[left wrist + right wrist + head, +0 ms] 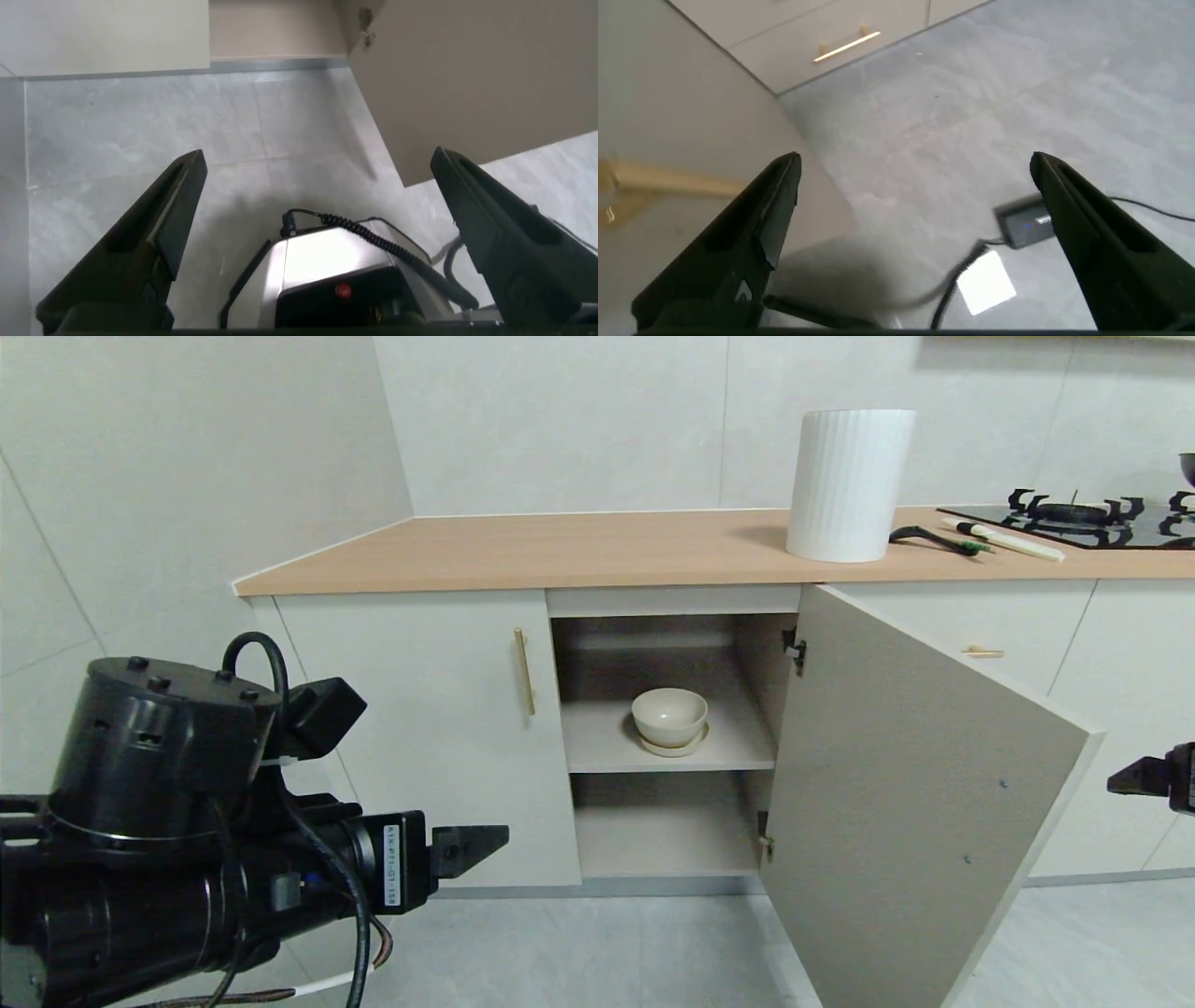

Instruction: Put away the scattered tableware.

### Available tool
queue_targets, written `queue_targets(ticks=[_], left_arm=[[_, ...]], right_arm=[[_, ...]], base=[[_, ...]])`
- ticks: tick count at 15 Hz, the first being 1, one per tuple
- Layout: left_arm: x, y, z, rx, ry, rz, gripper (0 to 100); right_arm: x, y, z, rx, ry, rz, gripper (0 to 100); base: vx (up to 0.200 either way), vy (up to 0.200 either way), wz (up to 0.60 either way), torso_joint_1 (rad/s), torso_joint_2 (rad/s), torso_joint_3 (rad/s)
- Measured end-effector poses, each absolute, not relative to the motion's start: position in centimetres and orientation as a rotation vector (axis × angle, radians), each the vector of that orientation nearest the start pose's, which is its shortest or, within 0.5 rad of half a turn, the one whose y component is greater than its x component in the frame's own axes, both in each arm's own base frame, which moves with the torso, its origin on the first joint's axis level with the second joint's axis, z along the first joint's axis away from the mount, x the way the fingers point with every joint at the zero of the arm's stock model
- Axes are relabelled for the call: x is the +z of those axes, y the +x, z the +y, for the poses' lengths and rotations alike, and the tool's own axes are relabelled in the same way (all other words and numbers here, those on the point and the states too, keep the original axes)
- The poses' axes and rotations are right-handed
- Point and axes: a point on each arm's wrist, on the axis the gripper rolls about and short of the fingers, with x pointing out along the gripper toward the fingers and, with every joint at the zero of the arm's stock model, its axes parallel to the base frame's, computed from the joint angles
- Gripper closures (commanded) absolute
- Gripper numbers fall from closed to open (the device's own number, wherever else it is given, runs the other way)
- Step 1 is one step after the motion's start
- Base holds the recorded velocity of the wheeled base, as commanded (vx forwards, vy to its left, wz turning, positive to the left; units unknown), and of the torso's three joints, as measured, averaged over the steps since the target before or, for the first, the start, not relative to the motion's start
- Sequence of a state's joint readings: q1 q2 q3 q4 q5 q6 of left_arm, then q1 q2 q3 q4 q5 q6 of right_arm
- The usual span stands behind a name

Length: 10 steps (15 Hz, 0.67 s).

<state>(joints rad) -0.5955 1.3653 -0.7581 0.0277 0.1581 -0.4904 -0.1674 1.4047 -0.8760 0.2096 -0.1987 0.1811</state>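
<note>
Slim utensils [1004,539] lying on the counter [560,546] beside the hob [1102,534] look light, stiff and slippery, best pinched mid-handle, while the left gripper [320,163] and right gripper [915,163] both gape empty near the open cabinet [597,737].

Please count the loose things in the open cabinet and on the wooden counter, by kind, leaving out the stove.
bowl: 1
plate under the bowl: 1
white ribbed container: 1
long utensils: 2, a black-handled one and a pale one
Total: 5
</note>
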Motion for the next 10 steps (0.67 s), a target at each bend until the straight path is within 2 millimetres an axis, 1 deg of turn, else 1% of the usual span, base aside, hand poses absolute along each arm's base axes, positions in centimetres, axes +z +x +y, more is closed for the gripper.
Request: queue_targets(ticks=[3, 5, 8, 10], left_arm=[[19.5, 17.4, -11.4, -0.266, -0.233, 0.681, 0], [19.5, 17.4, -11.4, -0.265, -0.233, 0.681, 0], [19.5, 17.4, -11.4, -0.266, -0.233, 0.681, 0], [19.5, 17.4, -11.4, -0.265, -0.233, 0.682, 0]], right_arm=[[18.8, 22.5, -3.7, -0.413, 0.196, 0.736, 0], [18.0, 23.2, -2.2, -0.373, 0.229, 0.755, 0], [17.2, 23.7, 0.3, -0.313, 0.266, 0.785, 0], [17.0, 23.9, 1.4, -0.277, 0.270, 0.792, 0]], base=[[0.000, 0.000, 0.00, 0.000, 0.00, 0.000], [0.000, 0.000, 0.00, 0.000, 0.00, 0.000], [0.000, 0.000, 0.00, 0.000, 0.00, 0.000], [0.000, 0.000, 0.00, 0.000, 0.00, 0.000]])
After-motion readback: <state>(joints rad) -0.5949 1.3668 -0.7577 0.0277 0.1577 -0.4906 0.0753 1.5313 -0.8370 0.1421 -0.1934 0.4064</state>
